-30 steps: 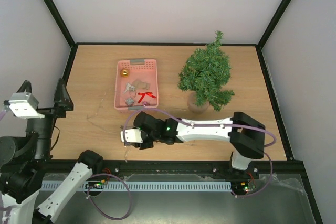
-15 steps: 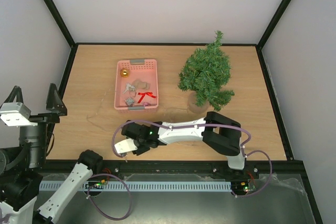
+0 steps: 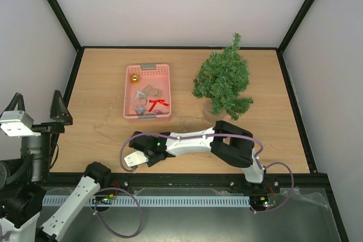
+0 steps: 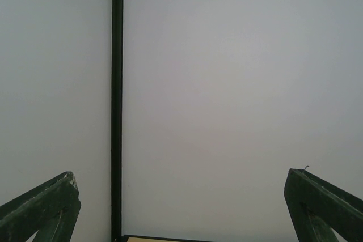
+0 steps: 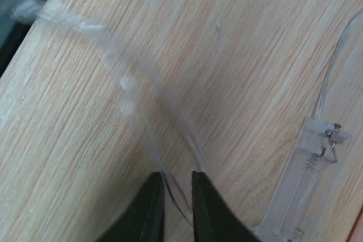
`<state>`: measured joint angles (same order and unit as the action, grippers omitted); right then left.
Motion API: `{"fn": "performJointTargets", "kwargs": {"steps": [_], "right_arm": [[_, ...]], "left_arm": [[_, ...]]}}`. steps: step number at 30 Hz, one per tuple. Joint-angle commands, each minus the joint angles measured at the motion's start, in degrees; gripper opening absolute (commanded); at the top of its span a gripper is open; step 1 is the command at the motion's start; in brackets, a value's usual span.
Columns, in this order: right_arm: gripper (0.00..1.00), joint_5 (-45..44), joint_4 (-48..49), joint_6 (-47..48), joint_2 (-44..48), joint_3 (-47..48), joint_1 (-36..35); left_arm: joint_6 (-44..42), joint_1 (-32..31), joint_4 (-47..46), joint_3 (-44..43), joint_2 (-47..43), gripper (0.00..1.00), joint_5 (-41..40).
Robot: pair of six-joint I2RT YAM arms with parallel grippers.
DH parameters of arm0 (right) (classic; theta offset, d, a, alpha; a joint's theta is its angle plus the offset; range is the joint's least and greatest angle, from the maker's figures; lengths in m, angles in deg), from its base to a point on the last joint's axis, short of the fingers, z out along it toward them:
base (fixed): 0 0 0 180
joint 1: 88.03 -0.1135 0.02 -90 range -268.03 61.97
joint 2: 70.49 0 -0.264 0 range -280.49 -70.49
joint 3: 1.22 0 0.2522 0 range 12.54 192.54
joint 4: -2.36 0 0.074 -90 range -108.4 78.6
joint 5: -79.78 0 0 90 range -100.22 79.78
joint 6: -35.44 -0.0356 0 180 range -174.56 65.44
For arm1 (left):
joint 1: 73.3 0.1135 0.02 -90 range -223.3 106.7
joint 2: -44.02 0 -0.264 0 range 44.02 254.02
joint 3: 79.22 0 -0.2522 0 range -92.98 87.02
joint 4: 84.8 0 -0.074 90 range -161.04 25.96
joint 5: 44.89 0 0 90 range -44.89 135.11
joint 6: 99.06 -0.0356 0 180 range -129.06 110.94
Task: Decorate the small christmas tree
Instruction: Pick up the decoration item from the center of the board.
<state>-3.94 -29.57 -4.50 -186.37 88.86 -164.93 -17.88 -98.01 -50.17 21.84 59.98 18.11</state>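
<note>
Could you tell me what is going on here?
The right end effector is low over the near table, fingers nearly together around a clear light string beside its battery box. The left end effector is open, off to the side. The small christmas tree looks bare; ornaments sit in the pink basket.

The right claw point(image 5: 177, 188) slid left and nearer, narrowing around a thin wire point(image 5: 126, 86).

The left arm point(image 3: 74, 199) and right arm point(image 3: 193, 140) are showing white links joined by black joint housings. A lilac cable point(image 3: 291, 179) is looping beside each base, and a green light point(image 3: 157, 144) is glowing on the right arm. The left gripper point(image 3: 38, 106) is bearing dark triangular fingers point(image 4: 39, 208); the right gripper point(image 5: 173, 202) is tapering to black tips.
</note>
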Motion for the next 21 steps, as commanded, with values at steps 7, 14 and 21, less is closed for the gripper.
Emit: {"fn": "performJointTargets", "kwargs": {"steps": [7,14,21], "right_arm": [[0.02,-1.4,5.4,-2.8,8.6,-5.8,-0.4],[0.02,-8.0,7.2,-14.3,23.0,-11.4,-0.4],[0.02,-15.4,7.7,-24.1,38.1,-10.7,-0.5]], "left_arm": [[-0.2,0.1,0.3,0.6,-0.3,0.99,0.7],[1.7,0.1,1.7,1.0,0.7,0.99,2.8],[5.9,0.1,3.4,2.1,4.0,0.99,7.5]]}}
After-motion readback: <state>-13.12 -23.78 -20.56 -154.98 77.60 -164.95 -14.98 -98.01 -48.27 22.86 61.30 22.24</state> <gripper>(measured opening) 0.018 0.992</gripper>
